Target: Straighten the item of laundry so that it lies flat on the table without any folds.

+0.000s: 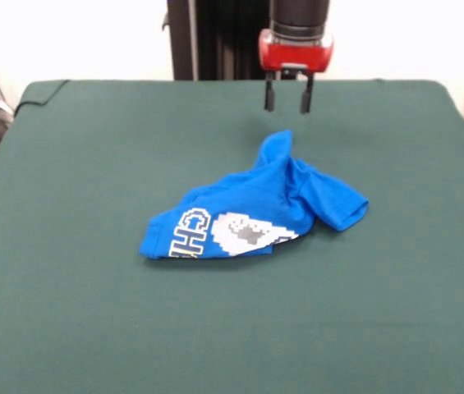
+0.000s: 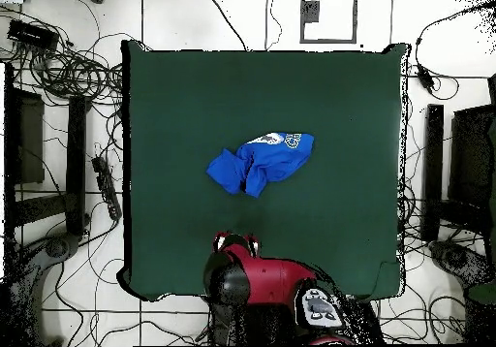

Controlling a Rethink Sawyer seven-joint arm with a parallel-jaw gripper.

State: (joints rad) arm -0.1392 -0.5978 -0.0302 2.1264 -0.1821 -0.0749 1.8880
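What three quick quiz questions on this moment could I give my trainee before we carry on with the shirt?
1. True or false: the gripper is holding the T-shirt.
2. Multiple choice: how does the T-shirt lie on the table? A) spread flat, no folds; B) crumpled, with folds and a peak of cloth raised below the gripper; C) hanging over the table's edge.
3. Fill in: in the front view, the printed graphic and letters show toward the shirt's ____ end.

Key:
1. False. The gripper is open, above the shirt and apart from it.
2. B.
3. Left.
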